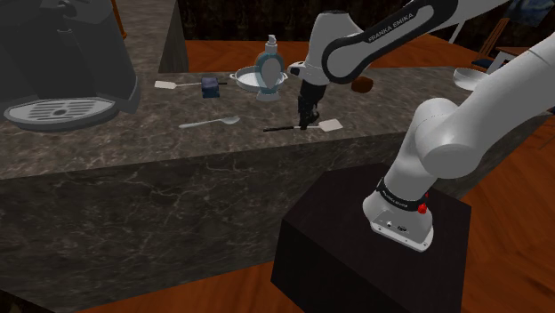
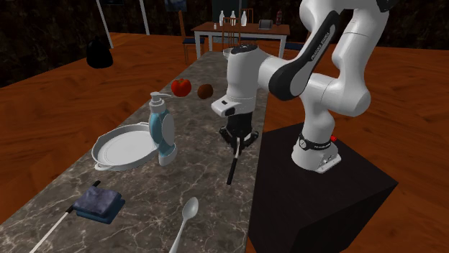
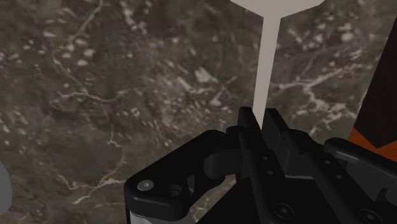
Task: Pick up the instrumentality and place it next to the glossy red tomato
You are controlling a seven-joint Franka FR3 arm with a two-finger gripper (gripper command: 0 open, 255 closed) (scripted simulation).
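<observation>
Spatula [image 1: 325,125], pale blade, black handle, on dark stone counter [image 1: 133,147], tool [image 1: 307,120] clamped around its neck from above.

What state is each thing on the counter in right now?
Gripper: shut on the spatula.
Spatula: clasped at its neck, roughly level; lifted or not, cannot tell.
Spoon: lying flat, free.
Soap bottle: upright.
Dish: right way up, empty.
Cloth: folded.
Tomato: whole, nothing beside it but a brown lump.
</observation>
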